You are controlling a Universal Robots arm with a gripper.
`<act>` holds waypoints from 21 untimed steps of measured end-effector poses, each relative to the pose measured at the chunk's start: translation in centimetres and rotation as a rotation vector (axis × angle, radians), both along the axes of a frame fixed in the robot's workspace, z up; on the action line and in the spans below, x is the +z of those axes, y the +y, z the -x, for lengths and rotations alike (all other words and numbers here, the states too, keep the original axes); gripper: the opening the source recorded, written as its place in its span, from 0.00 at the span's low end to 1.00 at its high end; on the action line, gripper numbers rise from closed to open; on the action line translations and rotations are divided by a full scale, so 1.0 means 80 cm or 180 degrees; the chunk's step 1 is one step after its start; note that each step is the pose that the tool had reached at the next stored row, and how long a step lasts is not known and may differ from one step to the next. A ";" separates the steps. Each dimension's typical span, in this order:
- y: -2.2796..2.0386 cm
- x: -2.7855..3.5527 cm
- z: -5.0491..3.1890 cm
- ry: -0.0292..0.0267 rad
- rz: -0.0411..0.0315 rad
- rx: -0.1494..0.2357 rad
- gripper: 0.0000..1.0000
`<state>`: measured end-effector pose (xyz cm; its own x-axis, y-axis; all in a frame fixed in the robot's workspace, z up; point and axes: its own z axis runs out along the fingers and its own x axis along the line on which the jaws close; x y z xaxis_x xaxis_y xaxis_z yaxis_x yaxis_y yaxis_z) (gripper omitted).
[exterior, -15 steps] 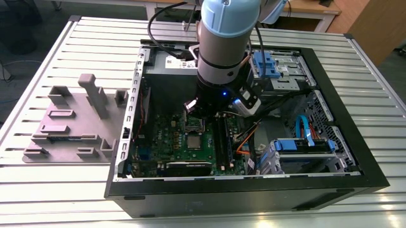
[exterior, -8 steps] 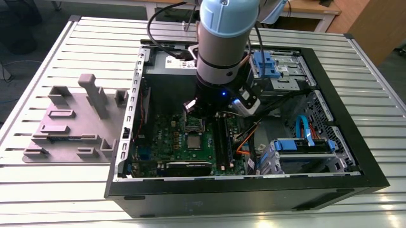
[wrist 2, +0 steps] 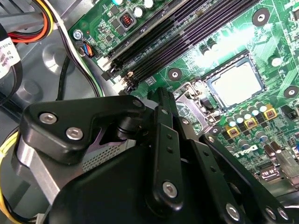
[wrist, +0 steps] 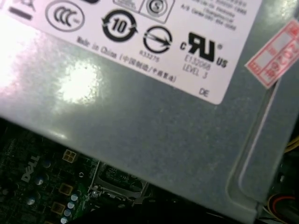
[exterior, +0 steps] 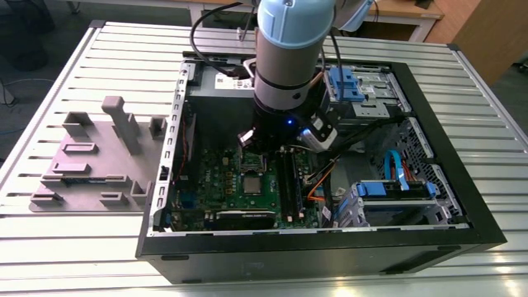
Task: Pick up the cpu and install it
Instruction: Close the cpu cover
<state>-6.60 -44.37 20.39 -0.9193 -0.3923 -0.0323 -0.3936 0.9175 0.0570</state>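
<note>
A ribbed surface carries the open case. Near the tool lies the cpu. The tool is closed.

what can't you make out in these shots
- Exterior view: the arm hides part of the motherboard under its wrist.
- First wrist view: the tool covers most of the socket.
- Second wrist view: whether the cpu sits flush is too small to judge.
</note>
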 end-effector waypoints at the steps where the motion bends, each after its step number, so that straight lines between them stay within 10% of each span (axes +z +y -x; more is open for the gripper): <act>1: 0.0000 0.0000 0.000 -0.0002 0.0000 0.0000 0.11; 21: -0.0012 0.0062 -0.002 -0.0004 0.0000 0.0047 0.11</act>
<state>-6.40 -44.46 20.89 -0.9133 -0.4058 -0.0335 -0.4071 0.9116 0.0564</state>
